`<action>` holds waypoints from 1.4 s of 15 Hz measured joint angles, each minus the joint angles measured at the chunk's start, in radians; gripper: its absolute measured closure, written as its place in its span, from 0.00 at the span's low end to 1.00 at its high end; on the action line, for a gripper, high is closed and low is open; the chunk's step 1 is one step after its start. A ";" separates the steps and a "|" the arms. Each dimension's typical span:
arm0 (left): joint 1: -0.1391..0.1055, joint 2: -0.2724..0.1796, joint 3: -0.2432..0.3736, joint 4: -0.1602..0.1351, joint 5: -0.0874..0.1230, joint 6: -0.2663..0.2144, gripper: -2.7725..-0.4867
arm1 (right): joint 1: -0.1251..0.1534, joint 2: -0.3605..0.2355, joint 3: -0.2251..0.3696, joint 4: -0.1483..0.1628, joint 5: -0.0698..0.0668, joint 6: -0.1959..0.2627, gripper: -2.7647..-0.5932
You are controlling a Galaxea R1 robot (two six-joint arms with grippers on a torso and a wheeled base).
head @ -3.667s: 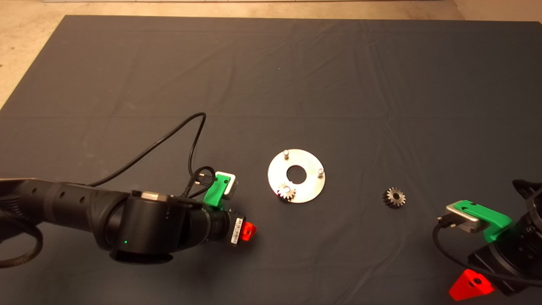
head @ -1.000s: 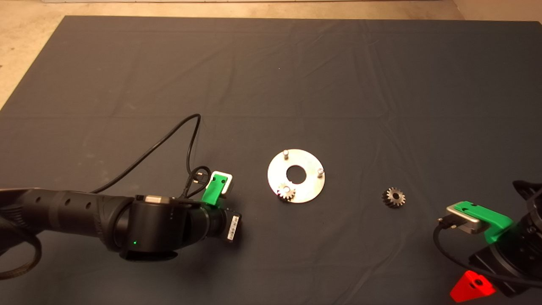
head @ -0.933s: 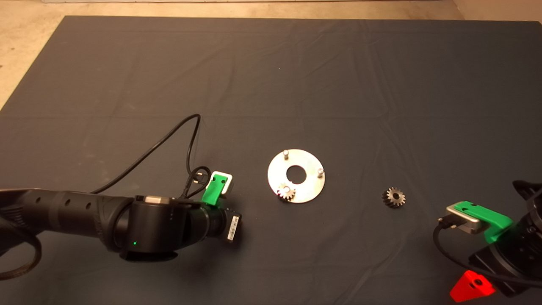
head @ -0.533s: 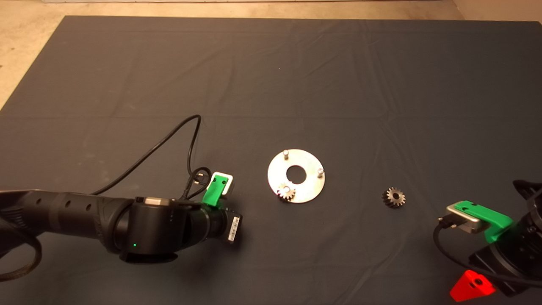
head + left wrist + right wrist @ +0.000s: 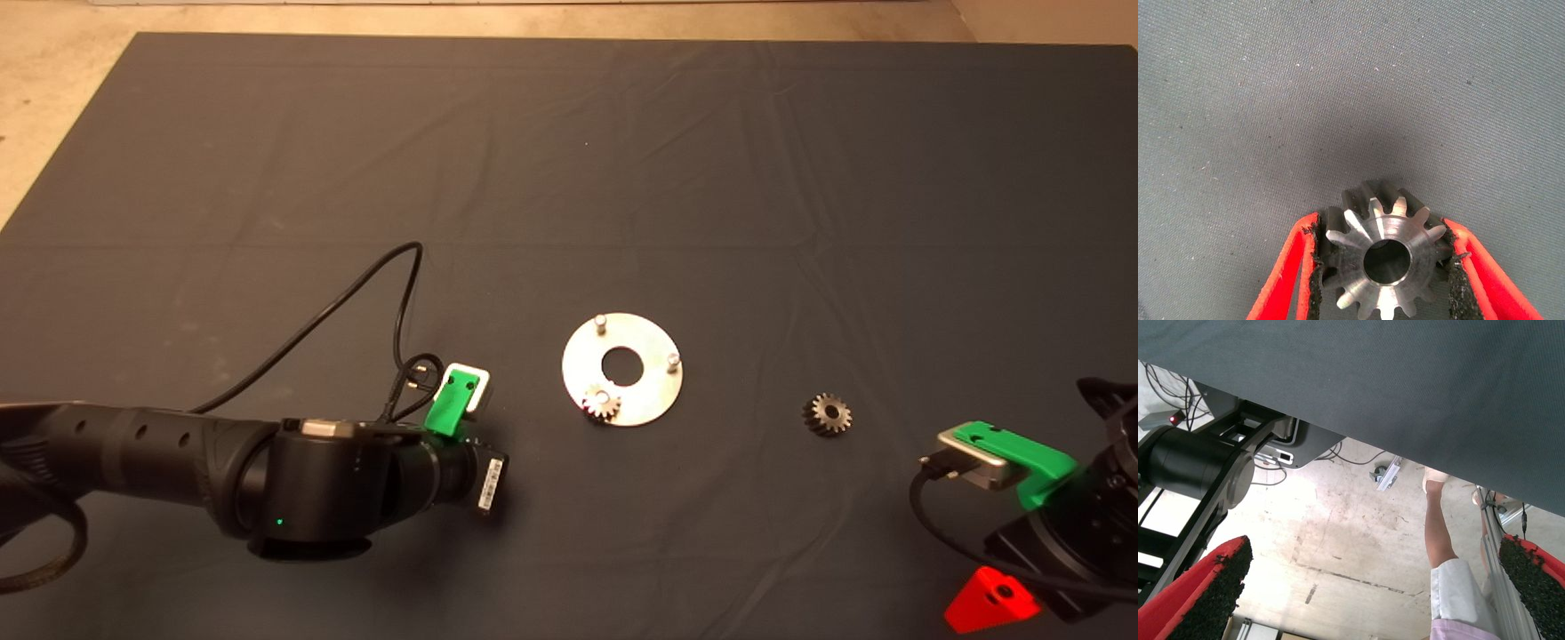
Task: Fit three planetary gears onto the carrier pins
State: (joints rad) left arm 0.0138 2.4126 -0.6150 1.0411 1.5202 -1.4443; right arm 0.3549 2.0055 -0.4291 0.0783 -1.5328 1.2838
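Gear point(image 5: 1386, 260) clamped between the left gripper's point(image 5: 1385, 267) pads, low over the mat point(image 5: 569, 178), left of the disc point(image 5: 653, 391). One gear point(image 5: 603, 405) sits pinned; two pins point(image 5: 601, 322) bare; a third gear point(image 5: 827, 414) lies to the right. Lift level, centre bore over a bare pin, lower straight. Right gripper point(image 5: 1371, 587) parked lower right, fingers spread.

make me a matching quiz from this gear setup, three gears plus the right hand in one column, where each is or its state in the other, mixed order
Things:
1. gear in left wrist view
2. gear at disc's near edge
3. gear right of disc
4. right hand

States:
A. open, parked at mat's lower right edge
B. lying loose on mat
C. between left hand's fingers
D. seated on a pin

Pairs: 1-C, 2-D, 3-B, 4-A
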 joint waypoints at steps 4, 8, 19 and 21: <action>0.003 0.000 0.008 -0.001 0.006 0.001 0.79 | 0.000 0.000 0.000 0.000 0.000 0.000 0.01; -0.004 0.012 0.009 -0.031 0.010 0.002 0.80 | 0.000 0.000 0.000 0.000 0.000 0.000 0.01; -0.193 0.061 -0.033 -0.213 0.010 0.098 0.80 | 0.000 0.000 -0.001 0.000 0.000 0.000 0.01; -0.214 0.085 -0.076 -0.247 0.010 0.133 0.80 | 0.000 0.000 -0.005 0.000 0.000 -0.004 0.01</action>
State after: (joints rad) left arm -0.2006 2.4972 -0.6913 0.7938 1.5298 -1.3117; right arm 0.3545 2.0055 -0.4338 0.0787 -1.5328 1.2796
